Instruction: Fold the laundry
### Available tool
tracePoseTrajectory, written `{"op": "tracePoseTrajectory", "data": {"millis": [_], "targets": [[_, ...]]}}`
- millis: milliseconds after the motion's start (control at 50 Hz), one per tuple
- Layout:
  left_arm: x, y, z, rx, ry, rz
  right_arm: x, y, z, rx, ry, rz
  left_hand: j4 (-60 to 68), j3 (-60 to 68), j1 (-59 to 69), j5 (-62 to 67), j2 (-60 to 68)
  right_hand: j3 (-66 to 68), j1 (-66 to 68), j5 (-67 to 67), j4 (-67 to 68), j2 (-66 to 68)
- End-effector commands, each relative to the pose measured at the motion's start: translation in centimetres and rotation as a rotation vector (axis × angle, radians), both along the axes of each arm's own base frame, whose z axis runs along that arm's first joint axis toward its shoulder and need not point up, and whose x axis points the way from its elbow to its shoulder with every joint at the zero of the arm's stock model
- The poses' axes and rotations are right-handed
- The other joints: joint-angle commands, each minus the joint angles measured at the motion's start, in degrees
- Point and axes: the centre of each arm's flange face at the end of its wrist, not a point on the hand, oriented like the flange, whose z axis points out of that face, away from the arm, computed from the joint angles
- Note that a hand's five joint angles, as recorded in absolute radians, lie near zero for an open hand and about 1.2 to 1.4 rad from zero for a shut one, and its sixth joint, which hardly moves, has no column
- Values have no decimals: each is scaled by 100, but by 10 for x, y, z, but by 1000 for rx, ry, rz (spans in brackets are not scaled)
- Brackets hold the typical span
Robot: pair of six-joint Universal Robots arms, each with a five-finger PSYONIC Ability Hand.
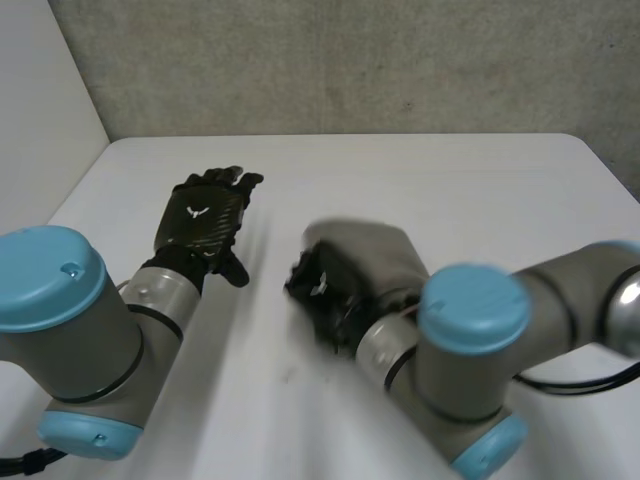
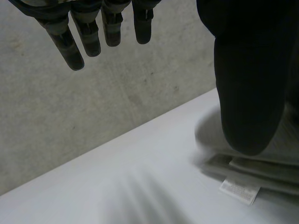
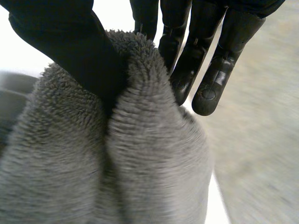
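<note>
A grey fluffy cloth (image 1: 378, 248) lies bunched near the middle of the white table (image 1: 470, 190). My right hand (image 1: 322, 292) is at the cloth's near left side. In the right wrist view a raised fold of the cloth (image 3: 140, 163) is pinched between that hand's thumb (image 3: 79, 51) and its fingers (image 3: 210, 70). My left hand (image 1: 205, 215) hovers flat over bare table to the left of the cloth, apart from it. Its fingers (image 2: 77, 46) are straight and hold nothing. Beyond its thumb, the left wrist view shows folded layers of the cloth (image 2: 261, 170) with a white label (image 2: 239, 190).
A grey wall (image 1: 350, 60) stands behind the table's far edge, and a white wall (image 1: 40, 100) rises at the left. Bare tabletop stretches to the far right and between the two arms.
</note>
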Motion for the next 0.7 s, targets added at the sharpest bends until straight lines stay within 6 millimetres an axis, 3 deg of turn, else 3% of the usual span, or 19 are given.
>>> {"op": "tracePoseTrajectory", "data": {"millis": [20, 60, 80, 100, 180, 200, 280, 320, 400, 480, 560, 700], "targets": [[8, -1, -5, 19, -10, 18, 0, 29, -36, 92, 132, 44, 54, 68, -11, -169, 74, -1751, -237, -1575, -1781, -1635], [7, -3, -2, 12, 3, 18, -4, 25, -14, 105, 78, -12, 70, 85, 6, -153, 91, -4969, -3455, -4792, -4999, -4852], [7, -3, -2, 12, 3, 18, -4, 25, -14, 105, 78, -13, 71, 85, 6, -153, 91, -4981, -3467, -4805, -5011, -4864], [6, -5, 1, 2, 11, 17, -8, 20, 1, 121, 21, -52, 104, 118, 39, -119, 124, -5697, -4183, -5521, -5727, -5581], [2, -9, 8, -20, 29, 10, -37, -14, 41, 256, -231, -216, 155, 169, 90, -69, 175, -5797, -4283, -5621, -5827, -5680], [-2, -10, 12, -33, 38, 6, -38, -14, 41, 257, -231, -217, 155, 169, 90, -69, 175, -5797, -4283, -5621, -5827, -5680], [-20, -10, 28, -51, 102, -38, -60, -24, 79, 378, -464, -270, 355, 369, 290, 132, 376, -5797, -4283, -5621, -5827, -5680], [-30, -5, 29, -31, 122, -67, -67, -29, 84, 424, -503, -287, 356, 371, 292, 133, 377, -5797, -4283, -5621, -5827, -5680], [-49, 3, 28, 27, 140, -117, -86, -45, 85, 562, -526, -334, 356, 371, 292, 133, 377, -5797, -4283, -5621, -5827, -5680], [-75, 13, 12, 160, 116, -169, -89, -53, 88, 614, -521, -340, 323, 337, 258, 100, 344, -5797, -4283, -5621, -5827, -5680], [-93, 10, -16, 284, 91, -170, -83, -71, 59, 699, -448, -379, 323, 337, 258, 100, 343, -5797, -4283, -5621, -5827, -5680], [-97, -6, -57, 365, 43, -58, -75, -90, 23, 753, -373, -405, 340, 354, 275, 117, 360, -5797, -4283, -5621, -5827, -5680]]}}
